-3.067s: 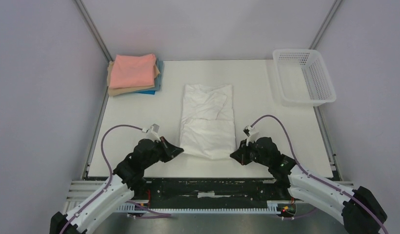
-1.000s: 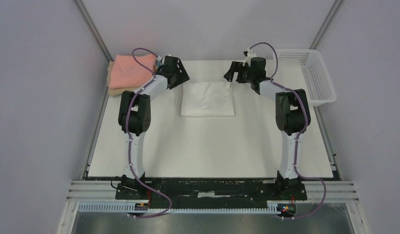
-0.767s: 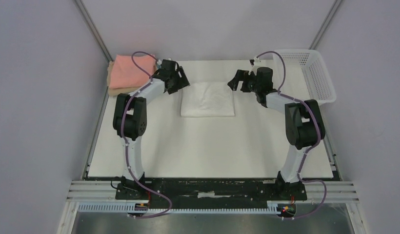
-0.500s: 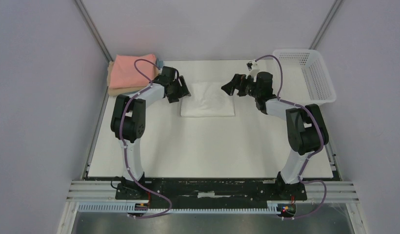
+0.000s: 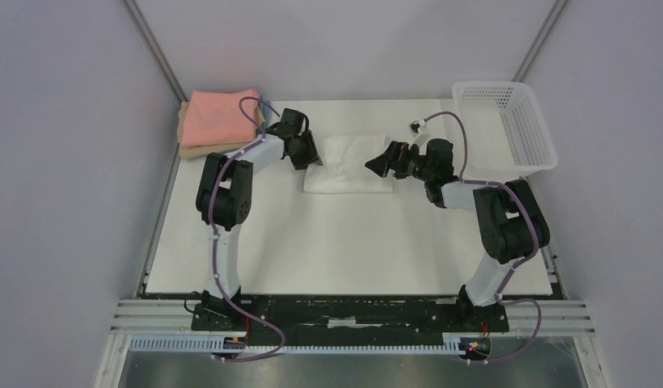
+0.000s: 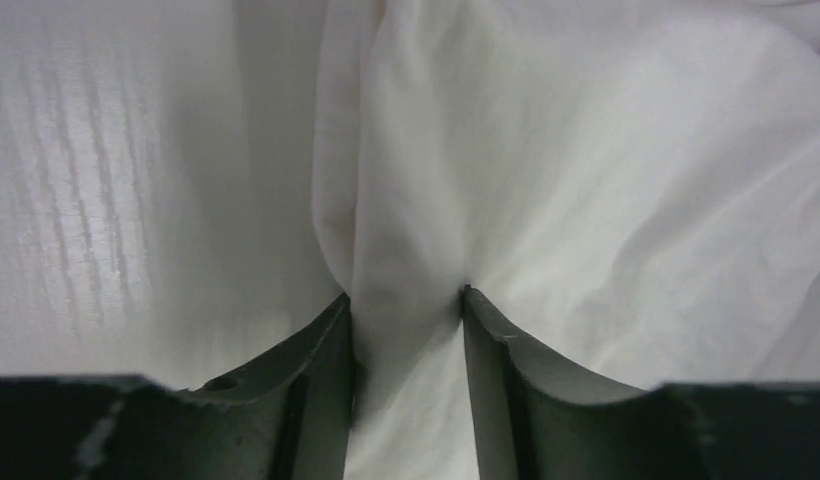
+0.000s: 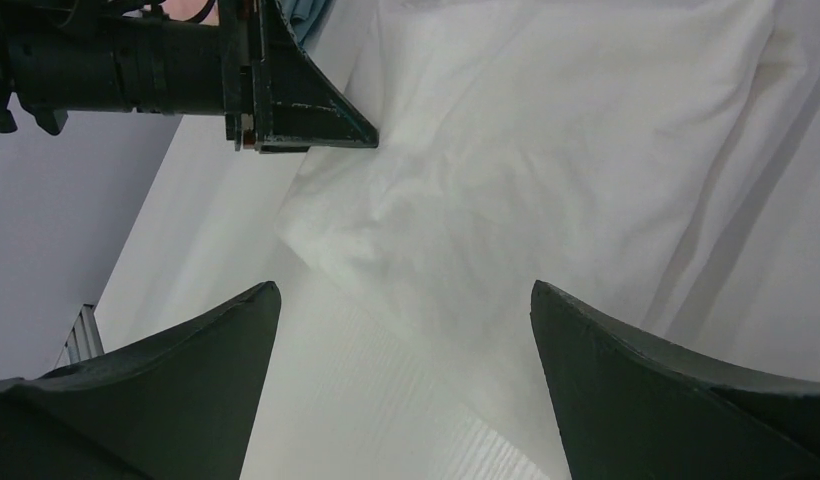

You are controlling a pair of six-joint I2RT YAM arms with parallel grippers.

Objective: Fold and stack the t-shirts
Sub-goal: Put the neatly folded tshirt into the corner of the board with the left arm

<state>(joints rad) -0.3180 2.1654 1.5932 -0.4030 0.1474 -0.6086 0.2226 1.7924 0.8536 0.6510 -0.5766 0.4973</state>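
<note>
Table (image 5: 352,242) of flat white board, viewed from above. Lying on it toward 12 o'clock from the middle: thin, wrinkly plain white cloth t-shirt (image 5: 346,176), folded to a small rectangle. Flanked at 9 o'clock by the black two-finger left gripper (image 5: 310,155) and at 3 o'clock by the black two-finger right gripper (image 5: 372,166).

In the left wrist view, closing on a raised ridge of that shirt, cloth bunched between the dark fingertips (image 6: 336,320) and creasing outward from them.

In the right wrist view, spread wide with nothing between the fingers (image 7: 186,380), poised over the shirt's edge; touching it or not, cannot tell.

At 10 o'clock on the table, stacked: folded salmon-pink cloth t-shirt (image 5: 219,115) on top, folded tan cloth t-shirt (image 5: 195,149) beneath, only a sliver of blue cloth t-shirt (image 7: 308,18) showing past the left gripper.

At 2 o'clock, white plastic mesh basket (image 5: 494,85), well apart from the white shirt.
</note>
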